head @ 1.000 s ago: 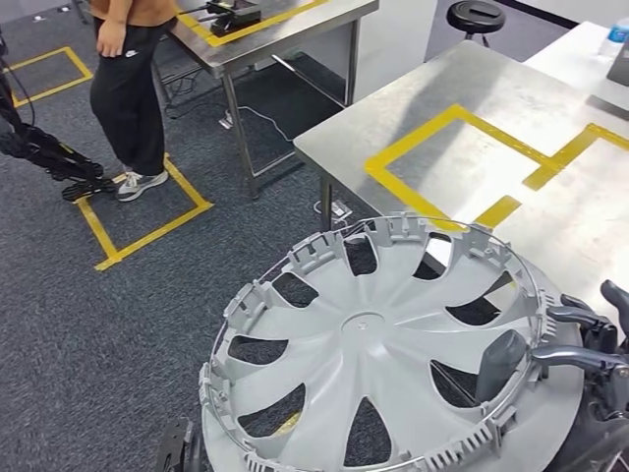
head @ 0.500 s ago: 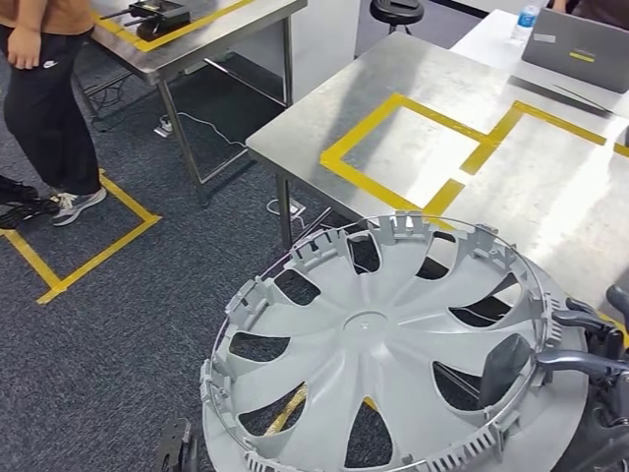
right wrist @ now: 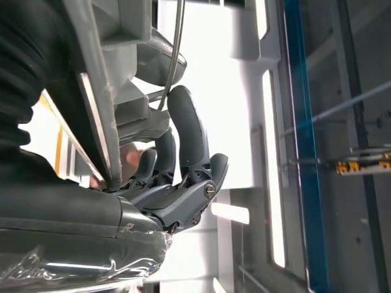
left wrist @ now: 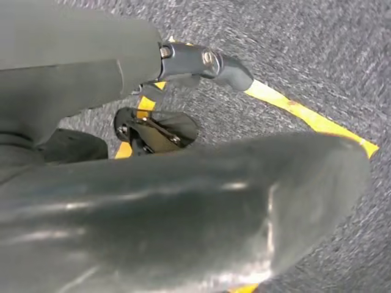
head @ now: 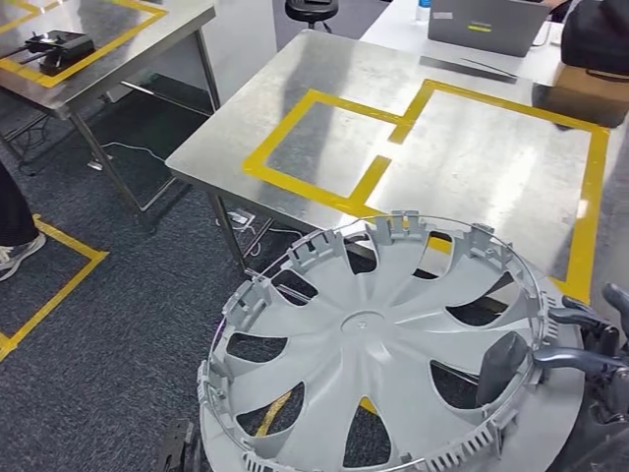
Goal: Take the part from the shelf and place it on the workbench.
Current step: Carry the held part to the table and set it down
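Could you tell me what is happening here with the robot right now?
The robot is carrying a large grey wheel cover flat in front of itself. Its right hand grips the cover's rim, and its left hand shows at the opposite edge, its grip unclear. The steel workbench, marked with yellow tape, lies just ahead. The cover is not yet set down on it.

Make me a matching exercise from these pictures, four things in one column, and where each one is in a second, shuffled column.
Things:
1. wheel cover
2. laptop
3. stool
4. black device

Places:
A. on the far left table, inside yellow tape
B. held in the robot's hands, in front of the workbench
C. on the floor beyond the workbench
D. on the far white table

Pairs: 1-B, 2-D, 3-C, 4-A
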Action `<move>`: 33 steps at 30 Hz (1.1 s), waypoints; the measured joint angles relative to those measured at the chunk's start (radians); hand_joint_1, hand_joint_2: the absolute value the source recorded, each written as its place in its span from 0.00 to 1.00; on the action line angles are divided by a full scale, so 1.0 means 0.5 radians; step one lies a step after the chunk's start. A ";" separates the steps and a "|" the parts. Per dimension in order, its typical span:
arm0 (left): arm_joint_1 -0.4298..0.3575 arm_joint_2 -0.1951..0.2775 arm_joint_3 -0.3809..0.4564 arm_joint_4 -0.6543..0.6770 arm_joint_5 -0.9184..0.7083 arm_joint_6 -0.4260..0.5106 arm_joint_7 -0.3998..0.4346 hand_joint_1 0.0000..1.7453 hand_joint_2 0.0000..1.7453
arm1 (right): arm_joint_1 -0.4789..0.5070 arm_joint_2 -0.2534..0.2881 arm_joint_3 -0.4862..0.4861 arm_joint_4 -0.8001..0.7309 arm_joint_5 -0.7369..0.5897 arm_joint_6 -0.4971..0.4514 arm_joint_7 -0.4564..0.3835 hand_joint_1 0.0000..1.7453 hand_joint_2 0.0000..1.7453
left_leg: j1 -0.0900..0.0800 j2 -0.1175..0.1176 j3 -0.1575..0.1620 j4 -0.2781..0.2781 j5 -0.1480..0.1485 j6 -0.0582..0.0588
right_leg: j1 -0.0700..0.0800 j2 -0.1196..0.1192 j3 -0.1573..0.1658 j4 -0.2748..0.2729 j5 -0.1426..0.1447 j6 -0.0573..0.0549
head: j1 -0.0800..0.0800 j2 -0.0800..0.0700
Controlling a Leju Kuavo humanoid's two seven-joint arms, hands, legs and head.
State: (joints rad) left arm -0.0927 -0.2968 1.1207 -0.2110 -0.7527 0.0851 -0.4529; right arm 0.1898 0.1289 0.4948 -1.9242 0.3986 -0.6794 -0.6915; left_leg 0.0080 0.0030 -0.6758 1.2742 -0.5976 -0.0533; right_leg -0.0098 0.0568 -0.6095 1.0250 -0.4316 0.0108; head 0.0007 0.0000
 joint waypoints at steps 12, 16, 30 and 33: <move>-0.003 -0.003 0.002 0.000 -0.001 0.001 -0.001 0.00 1.00 | -0.001 0.000 0.000 0.000 -0.002 -0.001 0.002 1.00 1.00 | 0.024 -0.025 0.223 -0.536 0.255 0.111 | -0.002 -0.070 -0.206 0.336 -0.171 0.117 | 0.021 0.000; 0.002 -0.002 0.002 0.000 -0.018 0.010 0.013 0.00 1.00 | -0.001 -0.001 0.000 0.002 -0.001 -0.001 0.013 1.00 1.00 | 0.010 0.087 0.235 -0.535 0.241 0.116 | -0.002 -0.109 -0.264 0.494 -0.192 0.113 | 0.021 0.000; 0.001 0.004 -0.019 0.000 -0.045 0.009 0.006 0.00 1.00 | -0.034 -0.001 0.014 0.021 -0.137 0.021 0.053 1.00 1.00 | -0.002 0.004 0.000 0.001 -0.029 0.012 | 0.012 -0.096 0.003 -0.008 0.001 0.002 | 0.001 0.000; 0.002 0.006 -0.017 0.000 -0.021 0.010 -0.048 0.00 1.00 | -0.017 0.029 -0.025 0.029 -0.072 0.004 0.049 1.00 1.00 | 0.005 -0.001 0.093 -0.253 0.178 0.009 | 0.005 -0.063 0.011 -0.006 -0.002 0.014 | 0.000 0.000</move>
State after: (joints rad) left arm -0.0919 -0.2938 1.1120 -0.2110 -0.7632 0.0902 -0.4771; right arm 0.1811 0.1432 0.4823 -1.9095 0.3625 -0.6775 -0.6669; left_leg 0.0106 0.0026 -0.6295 1.1479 -0.5086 -0.0489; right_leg -0.0074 0.0252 -0.6041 1.0222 -0.4325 0.0181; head 0.0007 -0.0001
